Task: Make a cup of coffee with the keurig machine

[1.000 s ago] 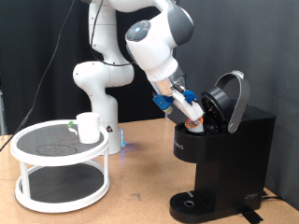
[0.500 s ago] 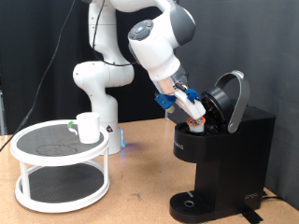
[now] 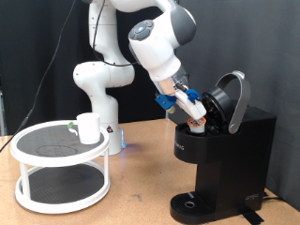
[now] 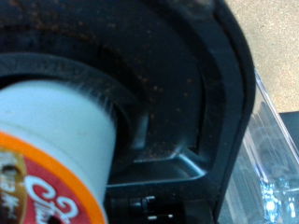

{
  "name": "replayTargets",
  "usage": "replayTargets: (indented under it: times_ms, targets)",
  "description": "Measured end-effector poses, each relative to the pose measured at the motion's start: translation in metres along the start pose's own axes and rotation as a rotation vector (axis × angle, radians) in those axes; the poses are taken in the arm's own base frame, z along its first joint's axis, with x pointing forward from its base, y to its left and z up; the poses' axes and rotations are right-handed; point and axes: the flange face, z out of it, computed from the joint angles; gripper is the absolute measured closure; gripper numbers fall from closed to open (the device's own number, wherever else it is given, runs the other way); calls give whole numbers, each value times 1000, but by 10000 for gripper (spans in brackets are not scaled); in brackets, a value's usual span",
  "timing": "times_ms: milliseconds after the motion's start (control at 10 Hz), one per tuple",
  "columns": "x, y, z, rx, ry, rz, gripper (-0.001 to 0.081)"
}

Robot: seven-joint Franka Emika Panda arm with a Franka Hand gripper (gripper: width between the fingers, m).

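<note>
- Keurig machine (image 3: pixel 225 155) stands on the tabletop (image 3: pixel 141 192) at the exterior view's right, black and boxy, its domed lid (image 3: pixel 230 98) tipped up and back, wide open.
- At its base, the round drip tray (image 3: pixel 192 203) shows bare.
- Look at the claw (image 3: pixel 195 119): it hangs right at the open mouth of the machine, just under the raised lid, angled down from the white arm (image 3: pixel 155 47).
- Its fingers are clamped on a coffee pod (image 3: pixel 196 118), a small pale cup shape between the blue-trimmed fingertips.
- From the wrist view, that pod (image 4: pixel 51 159) fills the near corner: white wall, orange band, red label with white script, blurred this close.
- Behind it sits the machine's dark round pod chamber (image 4: pixel 140 112), ribbed at the rim and speckled with coffee grounds; the pod is at the chamber's edge, and whether it touches cannot be told.
- Clear plastic shows along one edge of the wrist view, beside the black housing.
- Over at the exterior view's left, the cup (image 3: pixel 89 127), white, stands on the top shelf of a round two-tier white rack (image 3: pixel 61 169), well apart from the machine.
- The small green-marked thing at the cup's side is its handle.
</note>
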Motion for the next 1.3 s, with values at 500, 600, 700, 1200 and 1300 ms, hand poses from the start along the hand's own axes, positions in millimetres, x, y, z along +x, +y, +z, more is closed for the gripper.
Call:
replayTargets:
  times_ms: [500, 600, 700, 1200, 1300]
  targets:
    - [-1, 9, 5, -42, 6, -26, 72]
    - [-1, 10, 6, -43, 7, -27, 72]
    - [-2, 9, 4, -33, -17, -19, 72]
    - [16, 11, -30, 50, -140, 18, 72]
    - [16, 11, -28, 48, -138, 19, 72]
